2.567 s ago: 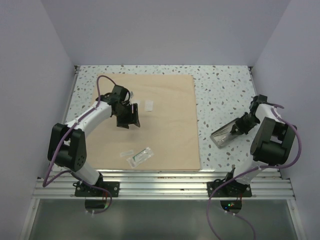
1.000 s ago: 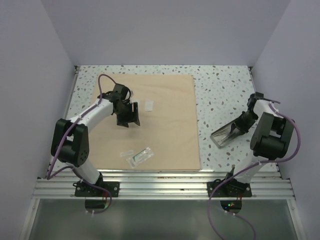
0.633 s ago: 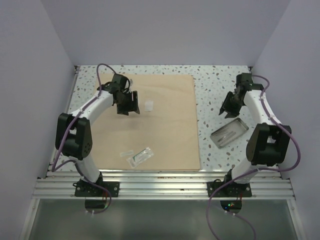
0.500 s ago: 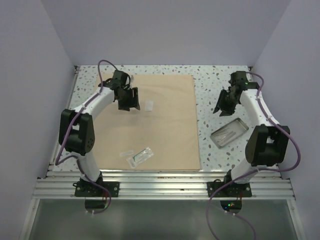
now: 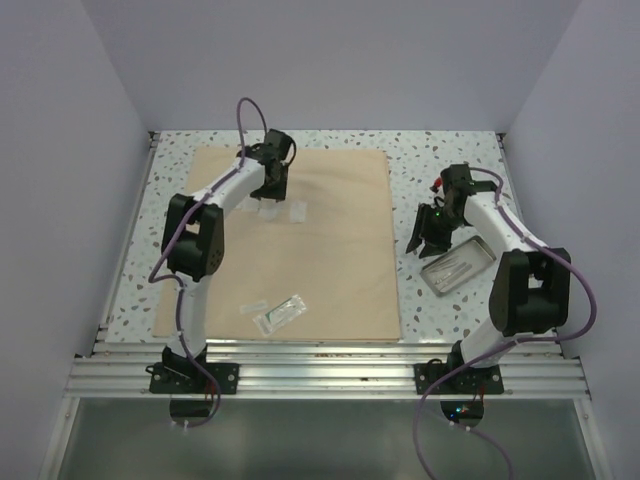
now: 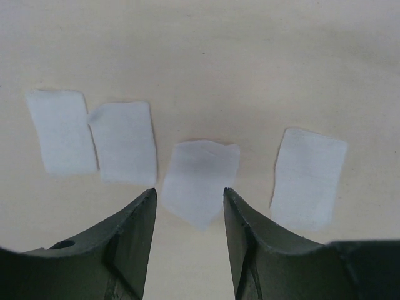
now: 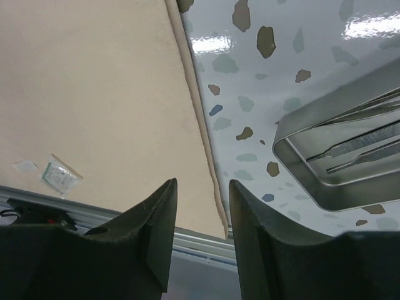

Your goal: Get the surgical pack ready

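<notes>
While it lies spread out flat like a big tan sheet, the surgical pack point(image 5: 320, 260) covers the left and middle of the speckled desk point(image 5: 440, 160). Its far part is right under the left gripper point(image 6: 189, 194), which points down at it. That gripper is open and holds nothing. Four small white pieces point(image 6: 124, 142) lie in a row on the cloth there, and one of them shows in the gap between the gripper's two fingers. I cannot tell if the fingers touch the cloth. Near the front edge of the cloth lies a small clear pouch point(image 5: 280, 312), well apart from the left gripper. The right gripper point(image 5: 425, 235) hangs over the bare desk, just beside the right edge of the cloth. It is open too, with nothing in it. Close on its other side sits a shiny metal tray point(image 5: 458, 265) with thin metal tools point(image 7: 359, 147) inside, off the cloth.
</notes>
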Controlling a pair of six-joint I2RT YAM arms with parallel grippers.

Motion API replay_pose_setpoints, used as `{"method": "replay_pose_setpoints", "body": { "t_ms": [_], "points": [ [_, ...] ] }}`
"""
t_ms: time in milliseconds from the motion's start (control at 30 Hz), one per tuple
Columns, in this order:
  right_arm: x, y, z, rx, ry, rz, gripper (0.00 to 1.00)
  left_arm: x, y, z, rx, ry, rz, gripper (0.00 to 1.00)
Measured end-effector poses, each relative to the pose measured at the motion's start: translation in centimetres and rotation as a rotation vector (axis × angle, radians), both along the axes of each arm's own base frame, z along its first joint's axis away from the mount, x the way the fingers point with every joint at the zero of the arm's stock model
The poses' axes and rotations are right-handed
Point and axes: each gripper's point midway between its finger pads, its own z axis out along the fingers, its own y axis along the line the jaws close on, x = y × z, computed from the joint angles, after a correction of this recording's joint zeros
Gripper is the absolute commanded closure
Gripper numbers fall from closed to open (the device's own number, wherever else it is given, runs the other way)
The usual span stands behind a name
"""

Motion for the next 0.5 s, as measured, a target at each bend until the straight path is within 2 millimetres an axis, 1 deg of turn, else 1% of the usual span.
{"method": "replay_pose_setpoints", "body": {
  "t_ms": [100, 167, 233, 300, 500],
  "points": [
    [-0.2, 0.4, 0.0, 0.02, 0.004, 0.007, 0.57, -0.6, -1.5, -0.4, 0.111, -0.006, -0.026, 0.49],
    [-0.2, 0.6, 0.1, 0.023, -0.003, 0.012, 0.57, -1.3, -2.8, -0.8, 0.157, -0.005, -0.05, 0.48],
    [-0.2, 0.6, 0.2, 0.024, -0.006, 0.015, 0.57, -1.8, -3.6, -1.0, 0.187, -0.003, -0.068, 0.48],
    [-0.2, 0.7, 0.2, 0.024, -0.007, 0.016, 0.57, -1.9, -3.5, -1.2, 0.211, -0.005, -0.065, 0.48],
    [-0.2, 0.8, 0.6, 0.025, -0.02, 0.021, 0.56, -1.0, -1.8, -1.9, 0.275, -0.014, -0.009, 0.48]
  ]
}}
